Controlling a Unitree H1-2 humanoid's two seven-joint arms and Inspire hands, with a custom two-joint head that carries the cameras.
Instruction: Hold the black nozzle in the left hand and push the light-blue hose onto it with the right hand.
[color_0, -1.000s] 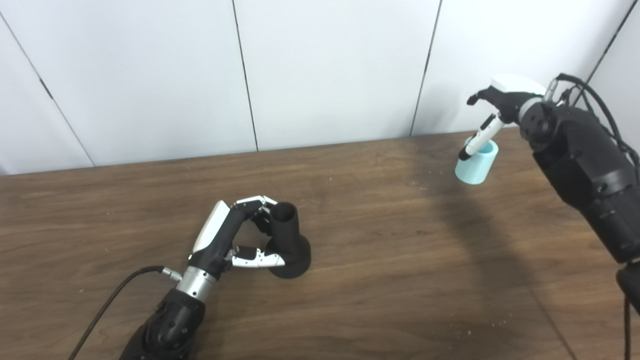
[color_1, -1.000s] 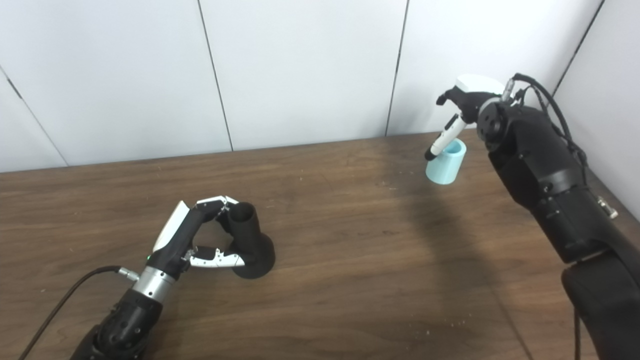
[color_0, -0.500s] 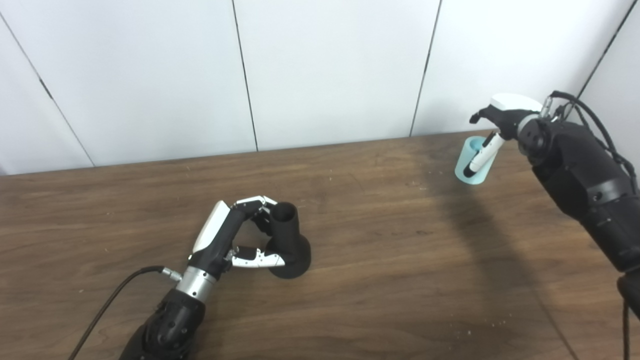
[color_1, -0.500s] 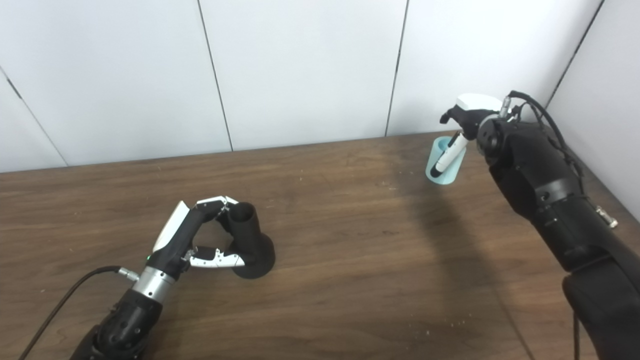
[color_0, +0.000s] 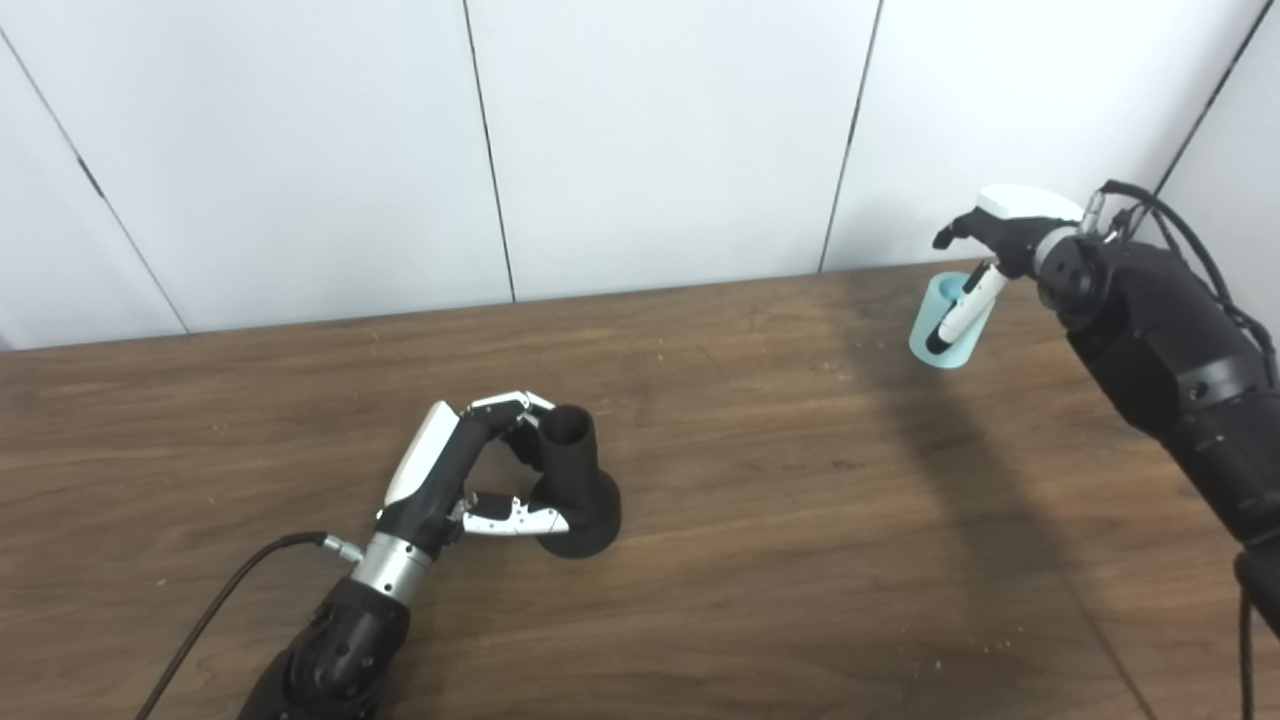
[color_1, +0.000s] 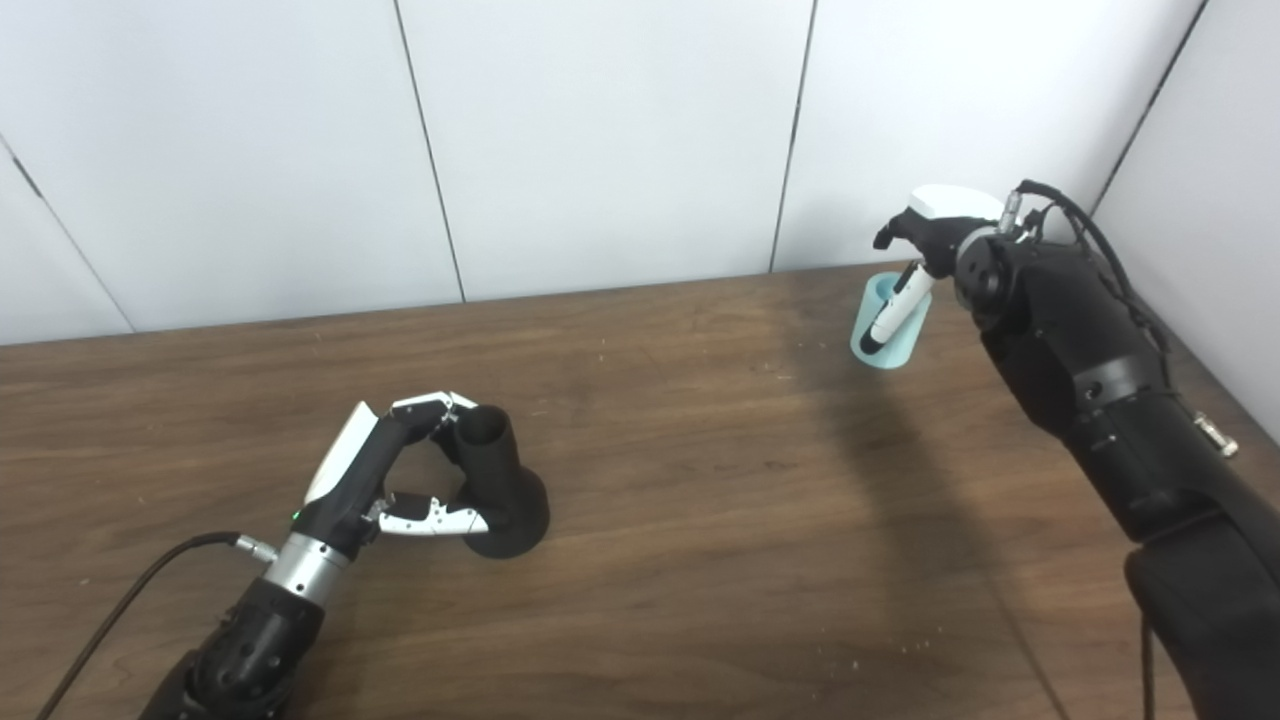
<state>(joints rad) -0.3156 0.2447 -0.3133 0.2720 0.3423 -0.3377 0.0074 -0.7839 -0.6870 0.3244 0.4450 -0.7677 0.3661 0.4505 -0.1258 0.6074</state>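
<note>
Black nozzle is standing on the worktop, clamped by the left robot hand. Right robot hand is closing on the tilted hose at the far right.

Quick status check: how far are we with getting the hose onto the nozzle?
Done: the left hand is wrapped around the black nozzle, which stands on the table with its opening up. In hand: the right hand is at the light-blue hose at the far right, thumb across its front; a firm grip isn't clear. Left: carry the hose over and push it on.
</note>
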